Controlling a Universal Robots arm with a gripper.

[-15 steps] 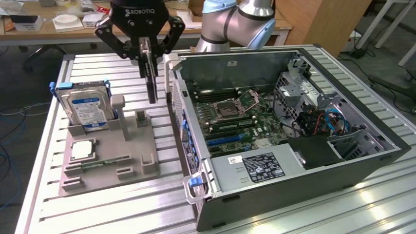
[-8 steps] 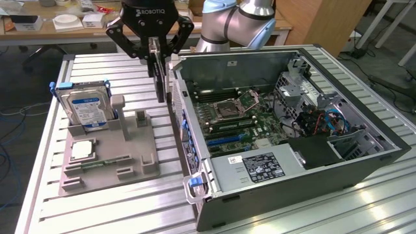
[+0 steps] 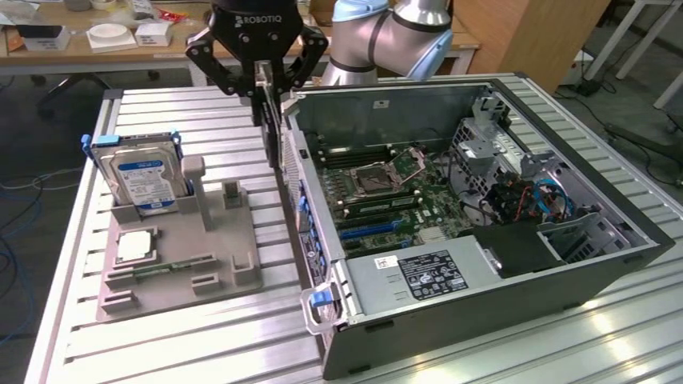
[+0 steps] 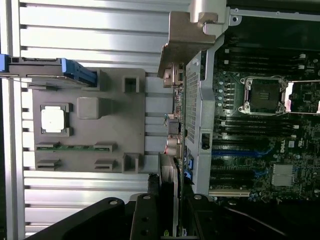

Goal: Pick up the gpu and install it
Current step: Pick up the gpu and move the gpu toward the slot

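The gpu (image 3: 273, 132) is a thin dark card seen edge-on, hanging upright from my gripper (image 3: 264, 86), which is shut on its upper edge. It hangs just above the wall of the open computer case (image 3: 597, 264) on the exterior view's left, between the case and the grey fixture. In the wrist view the gpu (image 4: 168, 182) runs as a slim dark strip out from between my black fingers (image 4: 145, 215), beside the case's perforated wall (image 4: 192, 105). The motherboard (image 3: 389, 192) with its slots lies inside the case (image 4: 260, 145).
A grey fixture (image 3: 187, 240) on the slatted metal table holds a silver hard drive (image 3: 144, 176) with a blue-white label, a square processor (image 3: 133, 244) and a green memory stick (image 3: 160, 270). Inside the case are a power supply (image 3: 427, 272) and cables (image 3: 539, 196).
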